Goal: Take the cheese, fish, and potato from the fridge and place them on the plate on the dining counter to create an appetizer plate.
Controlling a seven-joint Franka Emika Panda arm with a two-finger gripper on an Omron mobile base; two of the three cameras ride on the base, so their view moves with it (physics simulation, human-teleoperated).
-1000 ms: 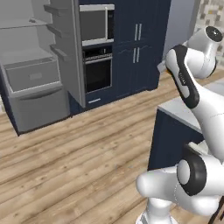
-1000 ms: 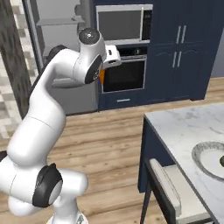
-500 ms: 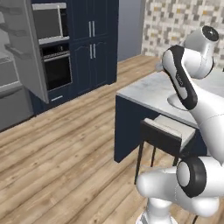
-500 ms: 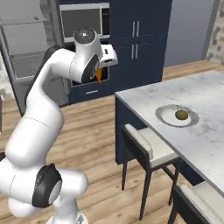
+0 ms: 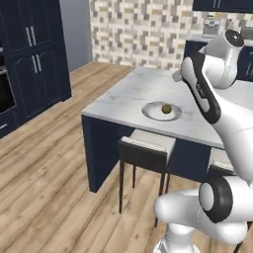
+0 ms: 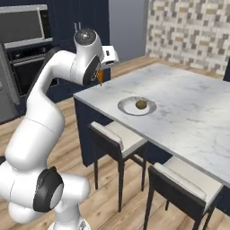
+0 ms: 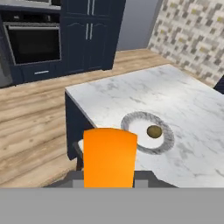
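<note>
— One item is in the gripper [image 7: 108,173] right now: the cheese [image 7: 109,156], an orange wedge pinched between jaws that are held wide apart by it. In the right base view a sliver of orange pokes out below the hand.

— And where does it stand against the plate [image 7: 165,143]?

— Well short of it. The hand is raised near the corner of the counter [image 7: 188,109], with the plate further in on the marble. The potato [image 7: 154,131] already sits on the plate, a little off its middle.

— So two foods left, counting this one?

— That's my reading: potato placed, cheese in transit, and I see no fish on the plate.

— What could go wrong from here?

— Mostly the release. The plate is shallow, so a wedge let go from too high could bounce or slide off the rim onto the marble. Coming down on the potato's side could also knock it, and being round it would roll off.

— Anything on the way in?

— The stools [image 6: 120,134] tuck under the counter edge. If the base closes in carelessly it could clip one, and a jolt might loosen a grip that holds only part of the wedge.
</note>
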